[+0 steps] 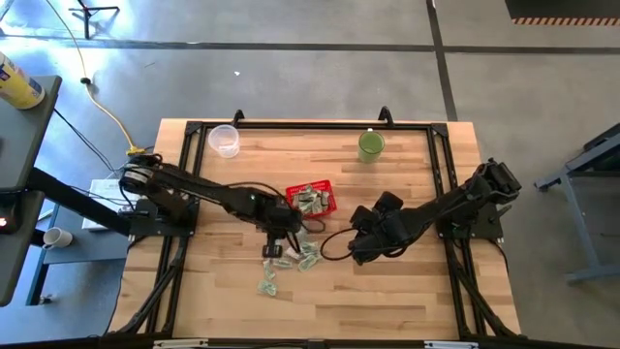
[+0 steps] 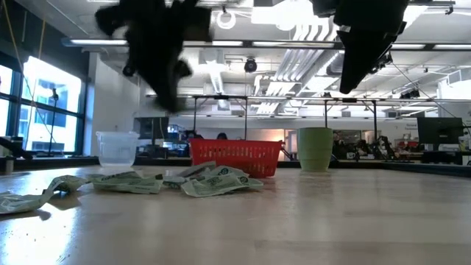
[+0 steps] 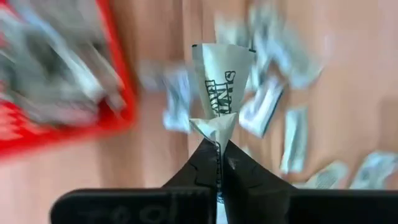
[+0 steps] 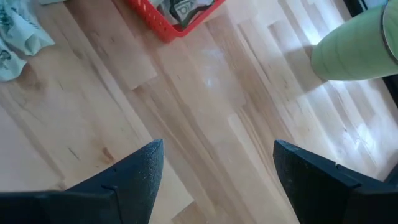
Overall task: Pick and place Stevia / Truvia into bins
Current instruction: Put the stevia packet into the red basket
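Observation:
A red mesh basket (image 1: 313,199) stands mid-table with several pale green and white sachets inside; it also shows in the low view (image 2: 235,157). More sachets (image 1: 291,260) lie loose on the wood near it. My left gripper (image 1: 282,231) is above the table just near of the basket, shut on one sachet (image 3: 222,84). My right gripper (image 1: 360,242) hangs open and empty to the right of the loose sachets, above bare wood (image 4: 211,155). My left gripper pinches the sachet's crumpled near end (image 3: 213,129) between its two fingertips (image 3: 239,171). The sachet sticks out beyond the fingertips, bent and lifted clear of the table.
A clear plastic cup (image 1: 224,140) stands at the far left of the table and a green cup (image 1: 371,145) at the far right of centre. Bare wood lies in the near half of the table.

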`<state>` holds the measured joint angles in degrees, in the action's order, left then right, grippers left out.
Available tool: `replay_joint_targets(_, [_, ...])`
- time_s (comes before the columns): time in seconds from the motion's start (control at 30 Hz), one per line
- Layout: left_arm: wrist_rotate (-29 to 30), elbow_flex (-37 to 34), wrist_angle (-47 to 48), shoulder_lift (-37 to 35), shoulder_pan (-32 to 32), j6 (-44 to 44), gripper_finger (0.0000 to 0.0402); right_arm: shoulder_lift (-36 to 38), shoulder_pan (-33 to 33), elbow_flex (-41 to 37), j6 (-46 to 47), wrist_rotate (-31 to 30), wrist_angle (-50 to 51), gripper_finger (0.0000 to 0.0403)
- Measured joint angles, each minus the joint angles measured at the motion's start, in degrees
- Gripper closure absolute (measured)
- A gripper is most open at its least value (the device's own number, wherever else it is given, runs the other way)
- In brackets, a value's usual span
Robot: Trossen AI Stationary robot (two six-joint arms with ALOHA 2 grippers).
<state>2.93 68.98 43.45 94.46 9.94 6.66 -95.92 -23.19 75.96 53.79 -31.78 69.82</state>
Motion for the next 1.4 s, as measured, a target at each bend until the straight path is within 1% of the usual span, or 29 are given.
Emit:
replay_joint_targets(0.03, [0.40,1.41,0.37,-0.78,-0.67,-0.65,0.0372,0.00,0.10,0.00,0.01,-0.09,0.05,0.0109])
replay_joint_targets(0.13, [1.02,4.14,1.24,-1.53,-3.77,-3.38,0.0372,0.00,0.32,0.00,0.07,-0.94,0.42,0.0109])
replay_joint_targets(0.27, [-1.81,5.27,5.21,-1.33,-7.35,-3.81,0.0372,0.00,0.29,0.00,0.40,-1.29,0.66,0.0109])
replay_joint_targets(0.4, [-3.04,2.32,9.99,-0.79,-7.27,-3.45,0.0372,0.00,0.27,0.00,1.38,-1.45,1.06,0.0109])
replay_joint_targets(0.5, [-7.48,-1.35,6.95,-0.88,-6.17,-1.89,0.0372,0.00,0.27,0.00,1.30,-2.42,1.10,0.0109])
replay_joint_targets(0.57, [-7.58,-4.74,3.97,-0.84,-5.95,0.76,0.0369,0.00,0.27,0.00,0.98,-2.48,1.14,0.0109])
replay_joint_targets(0.63, [-7.41,-7.55,0.96,-0.85,-5.34,3.93,0.0349,0.00,0.32,0.00,-0.02,-2.48,1.10,0.0109])
replay_joint_targets(0.73, [-6.82,-10.49,0.78,-0.85,-5.38,6.51,0.0292,0.00,0.65,0.00,-0.66,-2.47,1.10,0.0109])
replay_joint_targets(0.9, [-6.84,-12.39,0.68,-0.85,-5.41,8.44,0.0203,0.00,0.71,0.00,-1.24,-2.41,1.10,0.0109])
replay_joint_targets(1.0, [-6.92,-12.44,1.04,-0.85,-5.38,7.97,0.0167,0.00,0.71,0.00,-1.17,-2.14,1.10,0.0109])
replay_joint_targets(1.07, [-6.92,-12.56,1.90,-0.85,-5.40,6.50,0.0153,0.00,0.71,0.00,-1.17,-1.97,1.10,0.0109])
replay_joint_targets(1.2, [-6.25,-12.57,1.59,-0.85,-5.41,2.27,0.0150,0.00,0.71,0.00,-1.05,-1.96,1.07,0.0109])
replay_joint_targets(1.3, [-5.24,-13.80,0.23,-0.88,-5.43,-0.47,0.0166,0.00,0.71,0.00,-0.15,-1.93,1.10,0.0109])
replay_joint_targets(1.4, [-5.60,-15.97,-1.42,-0.88,-5.43,-0.81,0.0189,0.00,0.71,0.00,0.27,-1.90,1.06,0.0109])
